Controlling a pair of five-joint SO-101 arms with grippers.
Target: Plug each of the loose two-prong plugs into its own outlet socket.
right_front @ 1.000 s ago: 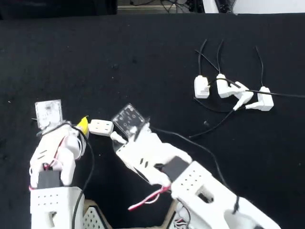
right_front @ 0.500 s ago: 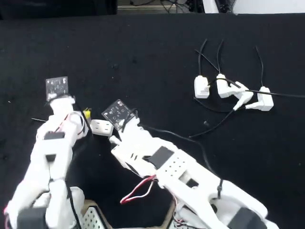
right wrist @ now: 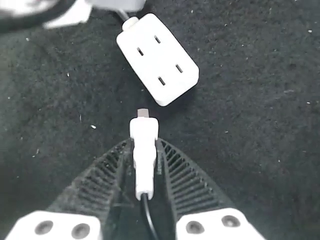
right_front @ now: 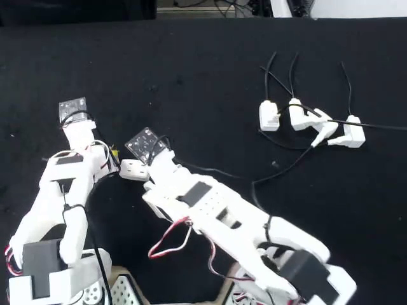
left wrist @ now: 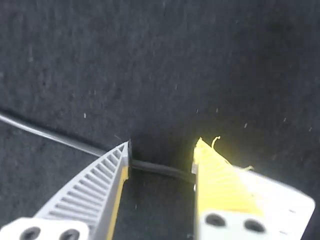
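While right gripper [right wrist: 145,145] clamps one plug [right wrist: 144,132], prongs point at outlet block [right wrist: 157,60] just ahead, not yet inserted. Left gripper [left wrist: 161,155] spread, straddling black cord [left wrist: 50,136]. Other plugs [right_front: 297,115] lie loose, well apart from block. No socket filled.

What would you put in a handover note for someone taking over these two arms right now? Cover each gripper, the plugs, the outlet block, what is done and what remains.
Right gripper: shut on a white plug, prong end toward the outlet block, with a gap between them.
Left gripper: open, with a thin black cable running between its fingertips, close beside the block.
Four more plugs lie grouped well away from the block.
Done: one plug is in hand. The sockets that show are empty.
Left: insert this plug, then fetch and plug in the others.
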